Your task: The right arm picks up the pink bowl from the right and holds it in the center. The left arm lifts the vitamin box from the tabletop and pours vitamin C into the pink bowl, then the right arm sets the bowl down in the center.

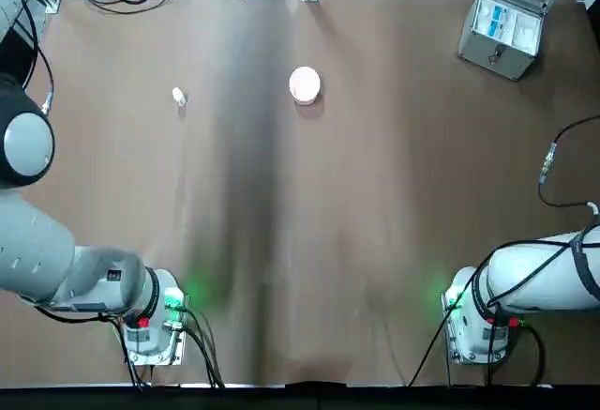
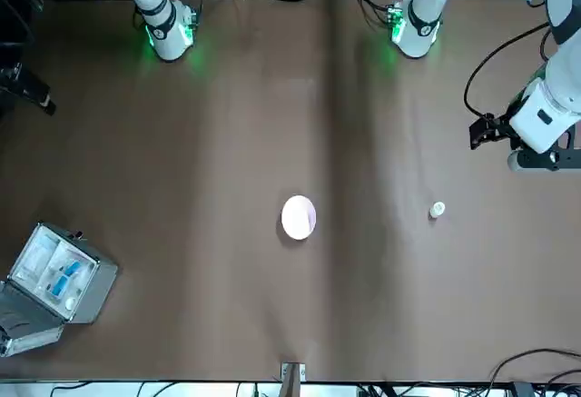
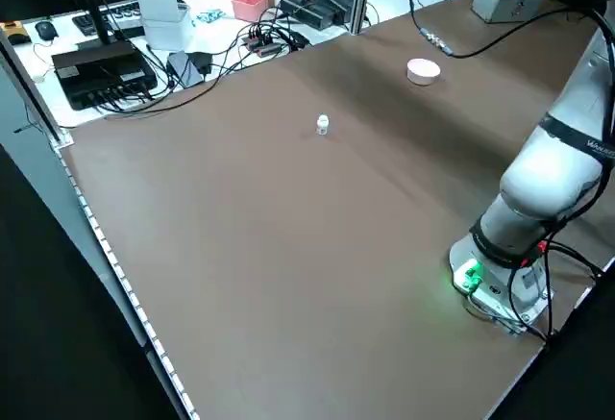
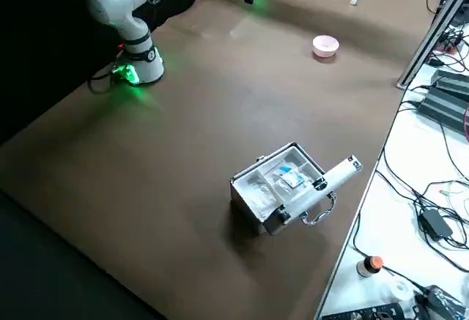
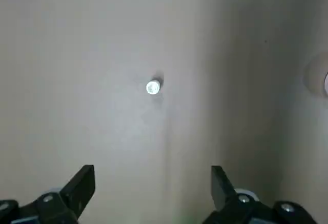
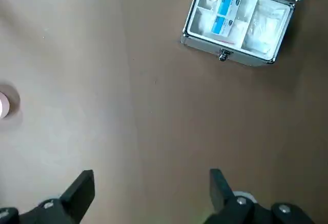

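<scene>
The pink bowl (image 1: 305,84) stands on the brown table toward the far middle, also seen in the front view (image 2: 299,217). The vitamin box (image 1: 179,97), tiny and white, stands upright to the bowl's left (image 2: 438,209). In the left wrist view my left gripper (image 5: 152,183) hangs open high over the table, and the vitamin box (image 5: 152,87) lies well below and ahead of it. In its own wrist view my right gripper (image 6: 150,185) is open and empty, high over the right side. The bowl's edge (image 6: 4,105) shows at that picture's border.
An open grey case (image 1: 506,21) with blue-white contents sits at the far right corner (image 6: 238,26). Both arm bases (image 1: 155,321) (image 1: 478,321) stand at the near edge. Cables and equipment (image 3: 106,64) lie beyond the far edge.
</scene>
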`<move>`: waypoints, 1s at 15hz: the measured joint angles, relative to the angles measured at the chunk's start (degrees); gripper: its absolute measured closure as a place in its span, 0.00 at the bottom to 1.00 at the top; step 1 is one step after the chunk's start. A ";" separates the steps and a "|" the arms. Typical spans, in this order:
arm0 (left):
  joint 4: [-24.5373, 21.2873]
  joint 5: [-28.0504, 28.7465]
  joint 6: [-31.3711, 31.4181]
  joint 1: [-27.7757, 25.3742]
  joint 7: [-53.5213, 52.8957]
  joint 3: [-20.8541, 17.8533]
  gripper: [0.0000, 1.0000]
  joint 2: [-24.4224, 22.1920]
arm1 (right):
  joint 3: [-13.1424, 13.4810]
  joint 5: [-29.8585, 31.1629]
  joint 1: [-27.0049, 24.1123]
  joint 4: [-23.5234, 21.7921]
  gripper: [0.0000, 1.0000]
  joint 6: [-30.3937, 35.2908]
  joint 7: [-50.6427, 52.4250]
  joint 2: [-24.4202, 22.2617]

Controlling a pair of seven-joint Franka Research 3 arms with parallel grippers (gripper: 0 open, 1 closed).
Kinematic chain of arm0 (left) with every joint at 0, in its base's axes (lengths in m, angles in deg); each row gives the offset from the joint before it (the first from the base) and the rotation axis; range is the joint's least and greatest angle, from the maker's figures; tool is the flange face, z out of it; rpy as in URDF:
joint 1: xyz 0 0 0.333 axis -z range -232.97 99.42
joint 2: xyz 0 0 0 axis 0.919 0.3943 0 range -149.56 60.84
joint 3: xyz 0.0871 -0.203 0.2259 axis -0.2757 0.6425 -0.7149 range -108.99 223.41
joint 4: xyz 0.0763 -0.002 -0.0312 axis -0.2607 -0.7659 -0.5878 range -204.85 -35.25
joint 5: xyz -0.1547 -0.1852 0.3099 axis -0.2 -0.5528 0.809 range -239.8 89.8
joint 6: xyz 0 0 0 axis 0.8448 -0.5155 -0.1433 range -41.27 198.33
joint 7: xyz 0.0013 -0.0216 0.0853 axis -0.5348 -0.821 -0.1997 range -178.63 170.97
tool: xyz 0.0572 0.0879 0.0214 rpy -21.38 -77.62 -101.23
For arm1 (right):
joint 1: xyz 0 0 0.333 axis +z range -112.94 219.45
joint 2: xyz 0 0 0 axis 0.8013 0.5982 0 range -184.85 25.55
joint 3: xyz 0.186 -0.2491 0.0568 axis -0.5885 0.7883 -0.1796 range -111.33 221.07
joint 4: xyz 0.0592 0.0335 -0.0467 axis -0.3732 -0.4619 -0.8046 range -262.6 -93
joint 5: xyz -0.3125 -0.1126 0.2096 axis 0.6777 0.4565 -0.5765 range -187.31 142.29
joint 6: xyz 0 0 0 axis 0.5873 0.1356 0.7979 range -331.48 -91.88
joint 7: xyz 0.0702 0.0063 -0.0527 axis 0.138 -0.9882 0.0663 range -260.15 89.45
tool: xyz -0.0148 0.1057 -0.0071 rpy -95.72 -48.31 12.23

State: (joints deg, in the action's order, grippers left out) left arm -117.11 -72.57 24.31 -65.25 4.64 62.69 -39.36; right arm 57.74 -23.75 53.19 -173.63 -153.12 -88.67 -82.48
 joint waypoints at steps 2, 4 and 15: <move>1.54 -0.01 -0.14 -0.03 0.79 0.02 0.00 -0.23 | -0.02 0.01 0.01 0.00 0.01 0.00 0.06 0.00; 2.62 -1.04 -0.65 -0.04 0.79 0.00 0.00 -0.97 | -0.02 0.02 0.01 -0.01 0.01 -0.01 0.08 0.00; 2.72 -1.67 -1.04 -0.06 -0.56 -0.06 0.00 -2.88 | -0.16 0.53 0.02 0.00 0.01 -0.32 0.21 0.00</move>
State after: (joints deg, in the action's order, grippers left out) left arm -114.39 -74.25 23.26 -65.32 4.08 62.63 -42.25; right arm 57.57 -23.23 53.21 -173.63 -153.44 -88.45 -82.48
